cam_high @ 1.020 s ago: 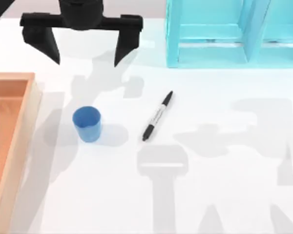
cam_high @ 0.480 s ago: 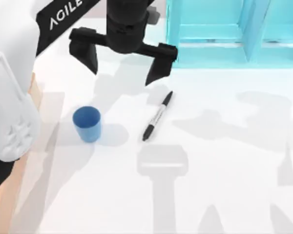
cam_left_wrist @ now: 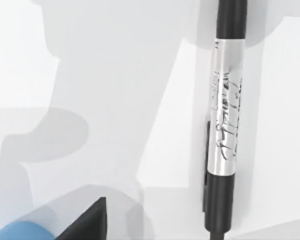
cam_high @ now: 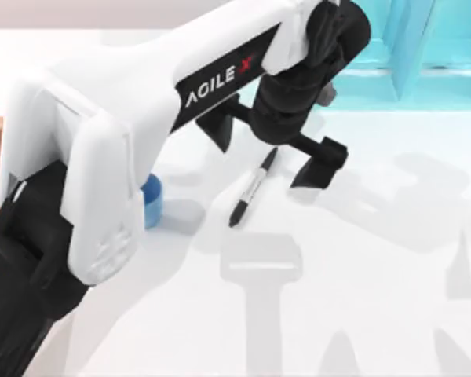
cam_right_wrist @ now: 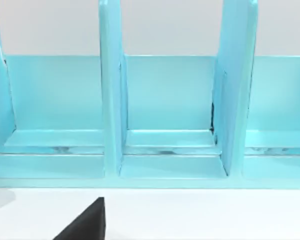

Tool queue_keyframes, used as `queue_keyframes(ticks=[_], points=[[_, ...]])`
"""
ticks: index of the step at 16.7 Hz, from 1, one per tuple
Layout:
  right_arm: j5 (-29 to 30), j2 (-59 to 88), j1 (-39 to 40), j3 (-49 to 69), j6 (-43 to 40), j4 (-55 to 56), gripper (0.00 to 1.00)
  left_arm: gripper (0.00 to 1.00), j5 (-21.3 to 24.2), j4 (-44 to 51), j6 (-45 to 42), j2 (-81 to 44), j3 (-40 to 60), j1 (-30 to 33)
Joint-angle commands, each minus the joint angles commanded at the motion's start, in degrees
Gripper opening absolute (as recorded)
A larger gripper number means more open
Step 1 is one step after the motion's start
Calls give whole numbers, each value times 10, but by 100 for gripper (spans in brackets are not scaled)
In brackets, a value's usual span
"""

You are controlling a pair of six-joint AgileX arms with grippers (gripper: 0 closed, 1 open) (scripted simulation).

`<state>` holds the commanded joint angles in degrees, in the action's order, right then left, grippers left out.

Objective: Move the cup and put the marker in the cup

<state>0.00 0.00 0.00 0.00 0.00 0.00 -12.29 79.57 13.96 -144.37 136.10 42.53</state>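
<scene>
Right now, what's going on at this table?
The left arm has swung out over the middle of the table, and its gripper hangs open above the marker, one finger on each side of it, not yet touching. The marker lies flat on the table. The cup stands upright to its left, partly hidden behind the arm. The right gripper sits parked facing the turquoise shelf.

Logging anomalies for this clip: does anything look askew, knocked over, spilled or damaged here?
Nothing stands out. The marker lies flat and capped on the table, the cup stands upright beside it, partly behind the left arm. The left gripper hovers open above the marker's upper end.
</scene>
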Motion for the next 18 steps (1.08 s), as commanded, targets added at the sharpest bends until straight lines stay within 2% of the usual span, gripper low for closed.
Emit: queue_keyframes(ticks=[4,13,18], points=[[0,0,0,0,0,0,100,100,1,-7,-1,-1,-7,-3],[0,0,0,0,0,0,100,100,1,-175,-24,-32,-137,-23],[0,0,0,0,0,0,100,100,2,-196,-27,-37,-153,-26]])
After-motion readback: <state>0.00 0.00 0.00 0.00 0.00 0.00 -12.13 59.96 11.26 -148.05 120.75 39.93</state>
